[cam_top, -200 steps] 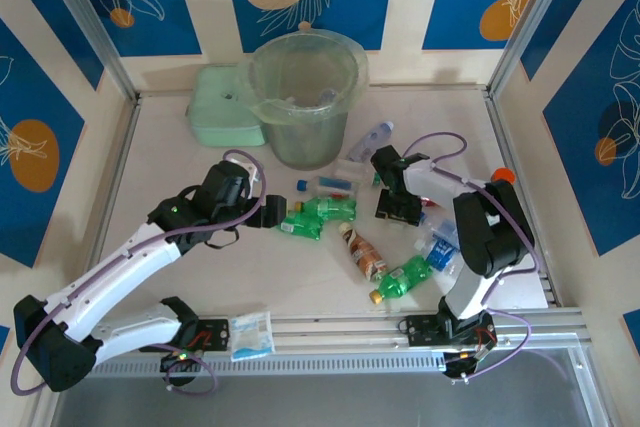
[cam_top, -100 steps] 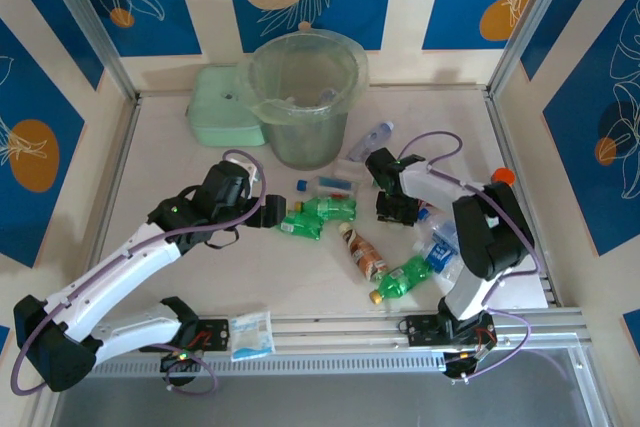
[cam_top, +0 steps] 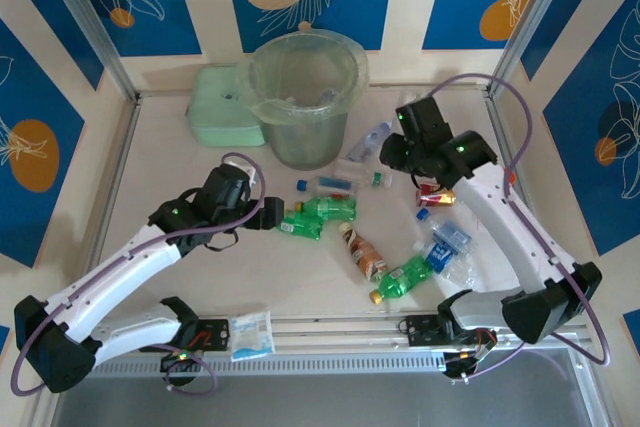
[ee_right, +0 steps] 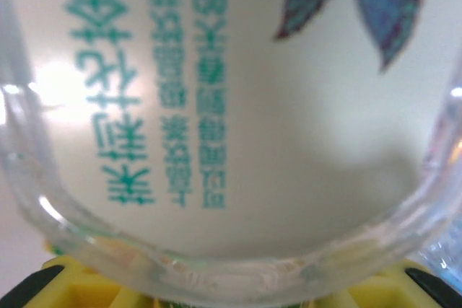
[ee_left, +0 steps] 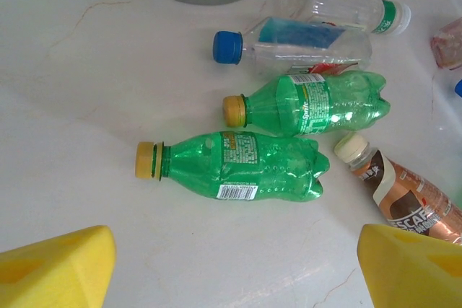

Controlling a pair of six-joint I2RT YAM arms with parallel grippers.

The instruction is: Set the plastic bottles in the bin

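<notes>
We log the right gripper (cam_top: 398, 150) lifted off the desk (cam_top: 170, 167), jaws clamping a clear bottle (ee_right: 231, 106), now right of the far bin (cam_top: 300, 132), drop pending; left gripper (ee_left: 238, 265), jaws agape, over green bottles (ee_left: 238, 167).

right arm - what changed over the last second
The right gripper rose and swung toward the far side, nearer the bin. A clear bottle with teal print now sits close before its wrist camera, probably picked up. The left gripper, open, and the green bottles stayed put.
</notes>
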